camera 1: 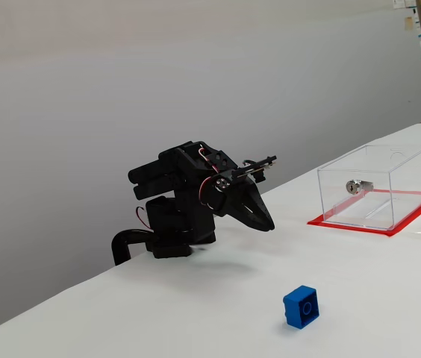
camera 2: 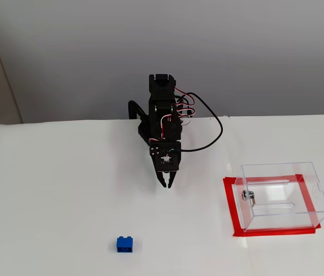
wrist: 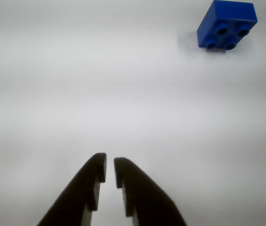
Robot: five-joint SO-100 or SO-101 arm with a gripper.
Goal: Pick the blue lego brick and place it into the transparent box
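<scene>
White tabletop (camera 2: 47, 190) is carrying everything: the gripper (wrist: 110, 165) is hanging nearly closed and empty, the blue lego brick (camera 2: 125, 244) is lying near the front edge, and the transparent box (camera 2: 282, 195) is waiting unfilled toward the right edge.

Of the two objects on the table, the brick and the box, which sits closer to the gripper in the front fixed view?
The blue lego brick, below and left of the gripper; the transparent box sits slightly farther off to the right. Neither touches it.
</scene>
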